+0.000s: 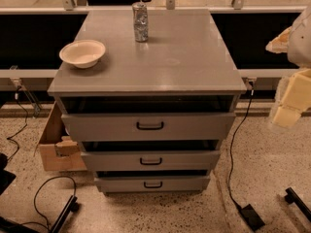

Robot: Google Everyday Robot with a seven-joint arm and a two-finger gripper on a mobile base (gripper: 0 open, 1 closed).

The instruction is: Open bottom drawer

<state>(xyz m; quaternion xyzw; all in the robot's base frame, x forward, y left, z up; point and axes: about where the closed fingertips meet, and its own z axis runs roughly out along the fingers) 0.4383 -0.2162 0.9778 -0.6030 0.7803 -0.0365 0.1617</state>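
The grey cabinet (160, 57) stands in the middle of the camera view with three drawers stacked in its front. The bottom drawer (116, 184) has the narrowest, shortest front and a small black loop handle (153, 184). A dark gap shows above its front. The mid-sized drawer (112, 160) and the widest top drawer (102, 126) sit above it, each with a dark gap over it too. My gripper (287, 111), cream-coloured, hangs at the far right edge. It is higher than the cabinet top and well apart from the cabinet, touching nothing.
A cream bowl (82, 53) and a silver can (140, 22) stand on the cabinet top. A cardboard box (54, 148) sits at the cabinet's left. Cables run on the speckled floor, with a black power brick (251, 216) at the lower right. A railing (272, 8) runs behind.
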